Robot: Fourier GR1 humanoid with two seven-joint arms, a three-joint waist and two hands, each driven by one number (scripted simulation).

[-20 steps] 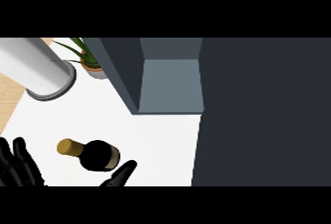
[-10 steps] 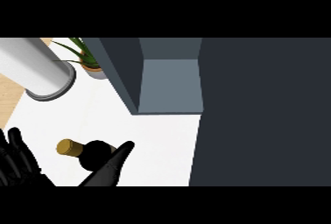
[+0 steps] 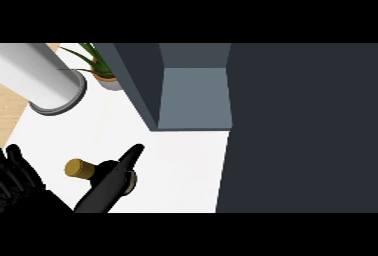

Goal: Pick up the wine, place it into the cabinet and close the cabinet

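Wine (image 3: 96, 175) stands upright on the counter (image 3: 181, 165), below and left of the cabinet (image 3: 192, 97), well apart from it. Its cork end (image 3: 76, 168) points up and shows toward the view's left. I only see part of the dark body; the rest is hidden under the hand.

Left hand (image 3: 103, 192) comes in from the lower edge, down-left of the cabinet. Its thumb (image 3: 127, 162) is straight, lies across the wine's body and points up toward the cabinet's near corner. Its fingers (image 3: 16, 175) stand further left, past the cork, stretched out and apart from the wine. So the hand is spread, with the wine in the gap between thumb and fingers and nothing curled round it. I think the thumb touches the wine, but from straight above I can't be sure. I'm reading both black shapes as one hand.

Right hand doesn't show.

The cabinet is open and its grey inside shows. The dark door (image 3: 303, 125) fills the view to its right.

A grey cylinder (image 3: 44, 80) stands far left of the cabinet. A plant (image 3: 100, 70) sits between the cylinder and the cabinet's left wall, just beside the wall.
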